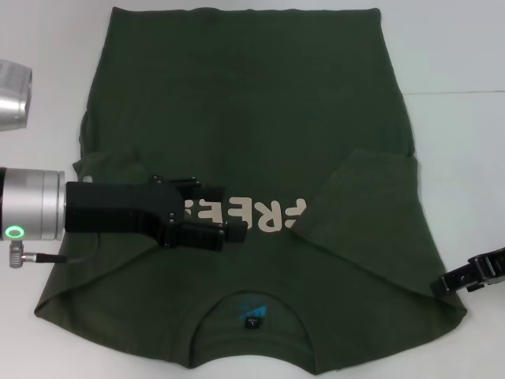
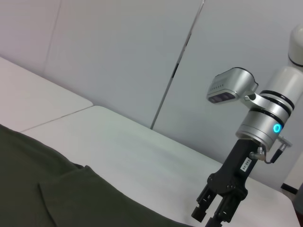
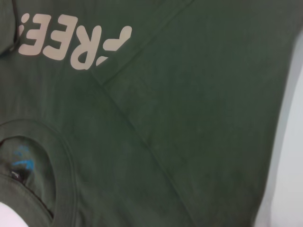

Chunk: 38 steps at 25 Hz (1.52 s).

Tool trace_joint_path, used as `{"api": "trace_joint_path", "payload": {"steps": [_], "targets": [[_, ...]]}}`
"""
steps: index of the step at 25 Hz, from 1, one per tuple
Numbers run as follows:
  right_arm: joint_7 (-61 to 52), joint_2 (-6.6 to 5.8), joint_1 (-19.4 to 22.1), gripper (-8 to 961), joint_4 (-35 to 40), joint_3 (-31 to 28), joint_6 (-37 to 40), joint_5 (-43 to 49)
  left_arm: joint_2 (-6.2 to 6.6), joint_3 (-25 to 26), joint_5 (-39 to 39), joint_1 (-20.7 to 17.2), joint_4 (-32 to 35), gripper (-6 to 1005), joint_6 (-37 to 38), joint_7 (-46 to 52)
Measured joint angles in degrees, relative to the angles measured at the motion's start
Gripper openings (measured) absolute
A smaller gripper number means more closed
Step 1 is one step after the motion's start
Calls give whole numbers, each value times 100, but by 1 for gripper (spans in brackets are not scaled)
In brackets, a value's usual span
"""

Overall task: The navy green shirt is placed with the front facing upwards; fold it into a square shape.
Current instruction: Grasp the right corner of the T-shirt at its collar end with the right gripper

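The navy green shirt point(image 1: 260, 103) lies flat on the white table point(image 1: 461, 134), collar toward me and hem at the far side. Both sleeves are folded inward over the chest. The cream lettering point(image 1: 264, 215) and the blue collar label point(image 1: 252, 310) face up. My left gripper point(image 1: 221, 212) hovers open over the chest, over the left part of the lettering, with nothing between its fingers. My right gripper point(image 1: 446, 286) sits at the shirt's right edge near the shoulder. In the left wrist view the right gripper point(image 2: 210, 218) points down with its fingers apart. The right wrist view shows the lettering point(image 3: 75, 45) and the label point(image 3: 21, 158).
A silver segment of my left arm point(image 1: 12, 95) juts in at the upper left. Bare table point(image 2: 142, 151) lies to the right of the shirt and beyond its hem. A grey panelled wall point(image 2: 118, 56) stands behind the table.
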State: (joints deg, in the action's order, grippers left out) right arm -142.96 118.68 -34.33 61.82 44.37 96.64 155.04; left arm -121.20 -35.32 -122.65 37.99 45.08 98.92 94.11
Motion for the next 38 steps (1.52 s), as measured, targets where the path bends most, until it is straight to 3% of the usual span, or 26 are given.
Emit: {"api": "trace_joint_path", "payload": {"steps": [5,30,38], "targets": [[-55,-4,-47,759,-66,2,3,153,-3,0,0,-2,0,908,-42,2],[-135,54,-169,760,-325,160,-32,370,0,-1,-3,34,-9,893,-127,-4],[-137,59,-186,505,-376,207,-15,372,-8,-1,2,3,-9,888,-127,3]]}}
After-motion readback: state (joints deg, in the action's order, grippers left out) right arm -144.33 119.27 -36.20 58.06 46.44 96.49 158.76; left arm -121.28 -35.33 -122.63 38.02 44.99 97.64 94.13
